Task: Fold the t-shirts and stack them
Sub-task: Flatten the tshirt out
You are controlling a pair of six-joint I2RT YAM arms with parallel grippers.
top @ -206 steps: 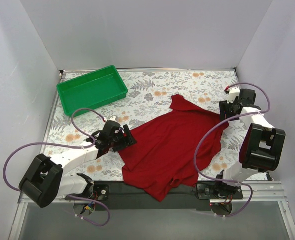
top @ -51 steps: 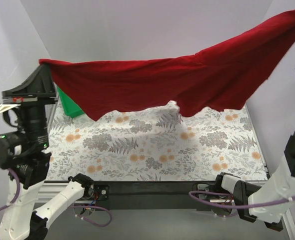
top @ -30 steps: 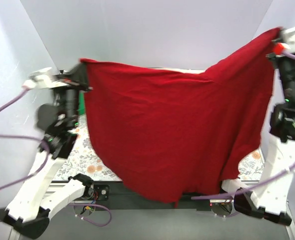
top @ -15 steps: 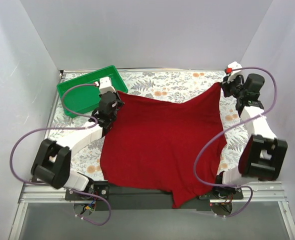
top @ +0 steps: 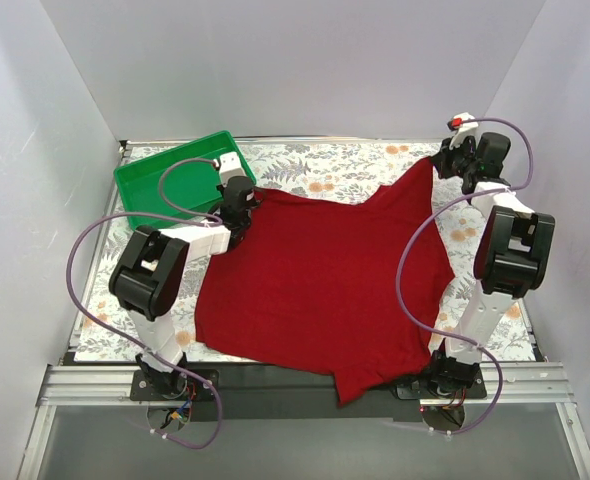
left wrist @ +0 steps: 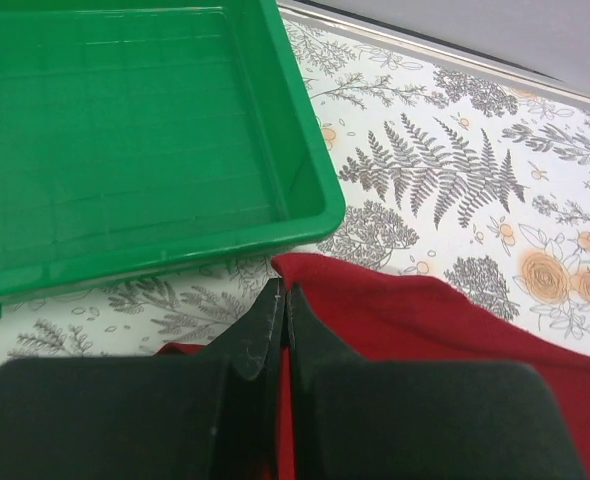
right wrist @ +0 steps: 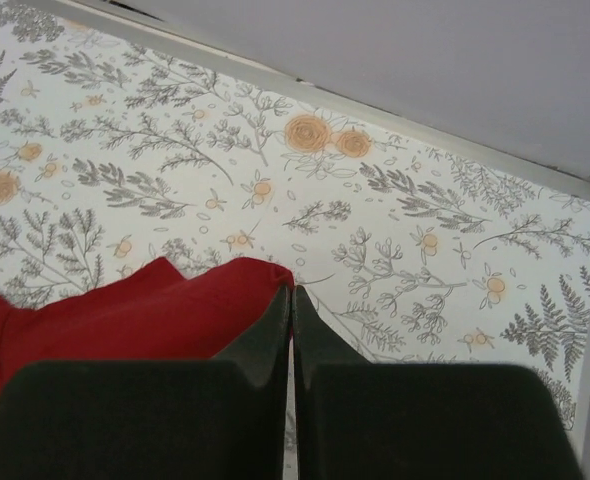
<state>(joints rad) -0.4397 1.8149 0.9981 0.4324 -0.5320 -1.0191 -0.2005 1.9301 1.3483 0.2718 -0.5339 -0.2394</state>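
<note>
While flat, t-shirt (top: pixel 315 280) corner beside tray (top: pixel 170 180).

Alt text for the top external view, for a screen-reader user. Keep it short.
A dark red t-shirt lies spread on a floral-patterned table, its two far corners pinched by the left gripper and the right gripper, its near hem drooping over the table's front edge. A green tray sits at the far left corner, just beyond the left gripper.

Item: right gripper (right wrist: pixel 291 300), dark fingers (right wrist: pixel 260 335) pressed together, with a corner of the dark red t-shirt (right wrist: pixel 125 315) pinched at the tips. The fabric is spread leftward over the floral-printed table (right wrist: pixel 395 250). A pale wall (right wrist: pixel 425 60) is seen beyond the far edge.
</note>
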